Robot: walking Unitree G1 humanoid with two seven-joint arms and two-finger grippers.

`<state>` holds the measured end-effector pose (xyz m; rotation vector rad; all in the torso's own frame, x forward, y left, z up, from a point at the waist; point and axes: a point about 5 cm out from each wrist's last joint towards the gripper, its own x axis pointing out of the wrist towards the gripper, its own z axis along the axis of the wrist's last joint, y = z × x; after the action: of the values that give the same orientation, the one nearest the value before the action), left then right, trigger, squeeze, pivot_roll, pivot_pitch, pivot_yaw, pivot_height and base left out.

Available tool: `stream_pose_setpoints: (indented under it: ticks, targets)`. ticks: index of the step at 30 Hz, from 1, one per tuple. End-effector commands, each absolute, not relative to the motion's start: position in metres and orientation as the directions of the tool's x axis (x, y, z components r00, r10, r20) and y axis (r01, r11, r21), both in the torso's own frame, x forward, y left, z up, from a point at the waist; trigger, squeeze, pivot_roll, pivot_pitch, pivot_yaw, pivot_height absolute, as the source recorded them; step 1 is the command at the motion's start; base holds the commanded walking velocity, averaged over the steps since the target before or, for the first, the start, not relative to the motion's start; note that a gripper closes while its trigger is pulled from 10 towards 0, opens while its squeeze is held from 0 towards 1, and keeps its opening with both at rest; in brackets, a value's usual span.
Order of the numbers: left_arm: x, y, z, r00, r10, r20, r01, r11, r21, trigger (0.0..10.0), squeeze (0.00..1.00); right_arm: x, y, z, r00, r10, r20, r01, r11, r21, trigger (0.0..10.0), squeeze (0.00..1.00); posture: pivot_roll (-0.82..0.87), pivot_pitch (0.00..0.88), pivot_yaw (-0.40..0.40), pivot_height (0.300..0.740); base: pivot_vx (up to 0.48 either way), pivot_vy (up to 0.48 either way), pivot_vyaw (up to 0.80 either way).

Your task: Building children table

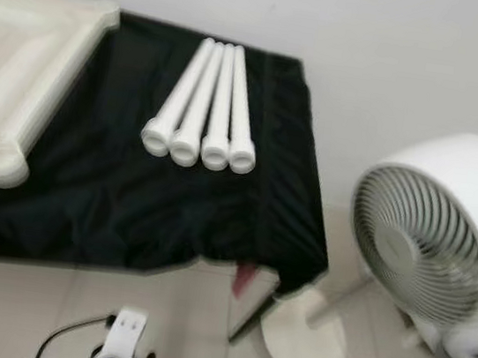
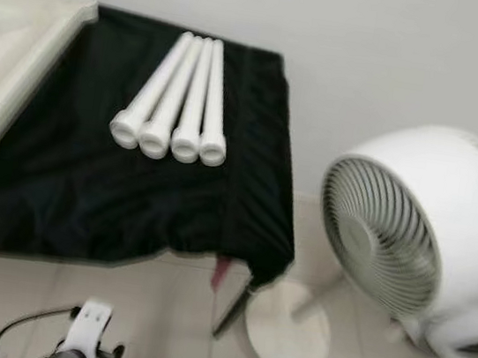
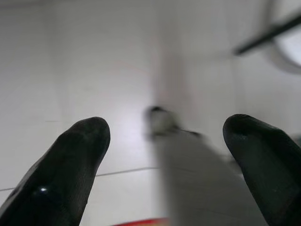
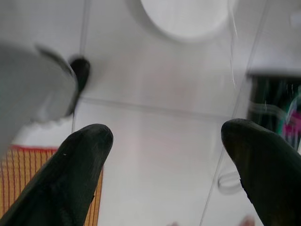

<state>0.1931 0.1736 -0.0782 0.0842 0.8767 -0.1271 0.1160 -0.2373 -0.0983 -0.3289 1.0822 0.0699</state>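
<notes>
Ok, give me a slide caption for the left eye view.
Four white table legs side by side on black cloth, tabletop at left, white fan at right.

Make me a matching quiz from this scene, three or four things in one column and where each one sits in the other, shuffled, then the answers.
Things:
1. four white table legs
2. white tabletop
3. white fan
4. left gripper

Places:
A. on the floor to the robot's right of the table
B. side by side in the middle of the black cloth
C. high over the tiled floor, fingers apart
D. at the cloth's left end, overhanging its edge

Pairs: 1-B, 2-D, 3-A, 4-C
</notes>
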Motion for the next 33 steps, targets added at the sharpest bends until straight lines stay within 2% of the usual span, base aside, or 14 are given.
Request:
stream_pose_setpoints:
  ticks: [1, 8, 18, 26, 27, 33]
  targets:
    - [0.191, 0.162, -0.080, 0.620, -0.122, -0.775, 0.175, 0.984, -0.015, 10.0, 0.00, 0.118, -0.228, -0.100, 0.477, -0.085, -0.875, -0.205, 0.957, -0.204, 10.0, 0.00, 0.11, 0.000, -0.021, 0.740, 0.000, 0.000, 0.00]
    - [0.193, 0.158, -0.079, 0.619, -0.148, -0.771, 0.220, 0.976, -0.011, 10.0, 0.00, 0.118, -0.228, -0.100, 0.475, -0.081, -0.876, -0.211, 0.956, -0.203, 10.0, 0.00, 0.11, 0.000, -0.020, 0.740, 0.000, 0.000, 0.00]
    - [0.197, 0.156, -0.076, 0.656, -0.142, -0.742, 0.176, 0.984, -0.032, 10.0, 0.00, 0.115, -0.228, -0.100, 0.489, -0.096, -0.867, -0.177, 0.962, -0.206, 10.0, 0.00, 0.11, 0.000, -0.011, 0.740, 0.000, 0.000, 0.00]
    - [0.197, 0.155, -0.076, 0.664, -0.161, -0.730, 0.201, 0.979, -0.033, 10.0, 0.00, 0.114, -0.226, -0.100, 0.500, -0.070, -0.863, -0.227, 0.951, -0.209, 10.0, 0.00, 0.12, 0.000, -0.023, 0.740, 0.000, 0.000, 0.00]
    - [0.202, 0.155, -0.072, 0.690, -0.153, -0.707, 0.175, 0.984, -0.042, 10.0, 0.00, 0.114, -0.225, -0.099, 0.525, -0.056, -0.849, -0.196, 0.963, -0.184, 10.0, 0.00, 0.13, 0.000, -0.033, 0.740, 0.000, 0.000, 0.00]
    - [0.207, 0.157, -0.069, 0.714, -0.131, -0.688, 0.134, 0.990, -0.050, 10.0, 0.00, 0.113, -0.225, -0.099, 0.553, -0.050, -0.832, -0.154, 0.975, -0.161, 10.0, 0.00, 0.13, 0.000, -0.033, 0.740, 0.000, 0.000, 0.00]
